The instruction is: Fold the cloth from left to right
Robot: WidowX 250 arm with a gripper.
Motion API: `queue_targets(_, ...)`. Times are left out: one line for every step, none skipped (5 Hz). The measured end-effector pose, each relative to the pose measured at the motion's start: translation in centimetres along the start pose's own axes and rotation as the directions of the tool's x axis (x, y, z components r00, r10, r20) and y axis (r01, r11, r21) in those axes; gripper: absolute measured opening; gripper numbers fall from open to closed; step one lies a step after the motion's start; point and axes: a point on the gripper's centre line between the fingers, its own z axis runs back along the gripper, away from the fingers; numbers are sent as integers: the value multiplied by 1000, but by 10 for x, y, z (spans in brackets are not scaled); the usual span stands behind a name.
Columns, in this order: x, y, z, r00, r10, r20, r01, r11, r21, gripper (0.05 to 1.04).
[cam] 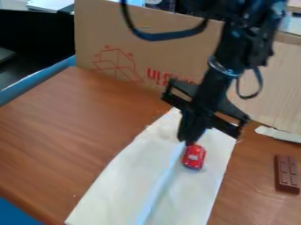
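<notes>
With a pale line (pixel 161 184) down its middle, the cloth (pixel 124 189) is laid on the desk (pixel 70 127) beneath the gripper (pixel 188 140), whose jaws are closed; no finished fold is seen, so the folding is presumably left to be completed.

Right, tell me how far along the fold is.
Done: no finished fold shows; the cloth lies spread either side of a pale blue strip. In hand: the gripper is raised over the cloth's far part, beside the red toy car; whether it holds cloth, I can't tell. Left: apparently bringing the left edge over to the right.
</notes>
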Motion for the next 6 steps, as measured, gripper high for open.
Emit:
queue_targets(3, -18, 0, 999, 6, -32, -5, 1000, 9, 49)
queue_targets(7, -39, 3, 999, 7, -47, -6, 1000, 3, 68)
queue_targets(8, -62, -4, 998, -6, -64, 6, 1000, 7, 182)
queue_targets(5, -80, -7, 997, -20, -75, 20, 1000, 4, 415)
queue_targets(3, -88, -7, 998, -26, -58, 25, 1000, -9, 721)
queue_targets(1, -90, -7, 997, -44, -66, 42, 999, -26, 975)
